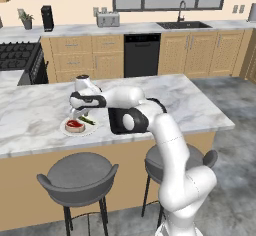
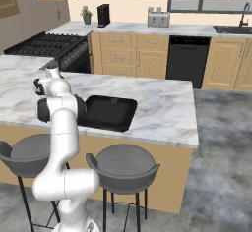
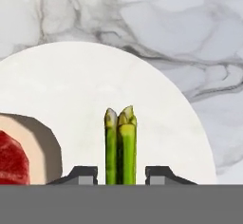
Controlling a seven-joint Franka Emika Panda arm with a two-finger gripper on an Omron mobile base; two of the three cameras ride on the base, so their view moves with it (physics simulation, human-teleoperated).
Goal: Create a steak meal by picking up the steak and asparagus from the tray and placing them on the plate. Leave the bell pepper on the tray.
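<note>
My fingers [image 3: 121,174] point down at the plate [image 3: 85,85], one dark tip on each side of the asparagus [image 3: 120,144]. A sliver of white shows between each tip and the green stalk, so they stand narrow around it without pressing it; whether they touch it lower down, I cannot tell. The stalk lies on the plate with its pointed tips away from my hand. Beside it on the same plate rests the steak [image 3: 19,154], red with a pale fat rim, apart from the asparagus.

From the left base view my hand [image 1: 77,111] hangs low over the plate [image 1: 66,130], which sits on the marble table [image 1: 200,110] near its front edge, above a grey stool [image 1: 77,172]. The steak [image 1: 75,125] and the asparagus [image 1: 86,120] both lie on it. Just to the right of the plate, partly behind my arm, is the black tray [image 1: 114,125].

In the right base view the tray [image 2: 109,112] lies on the table [image 2: 162,108] beside my arm, and a small dark lump, the bell pepper [image 2: 113,102], sits toward its far side, hard to make out against the black.

Farther back, across the floor, stand the cabinets with a dishwasher [image 1: 142,55], a sink [image 1: 183,25], a toaster [image 1: 108,19] and a stove [image 1: 19,56].
</note>
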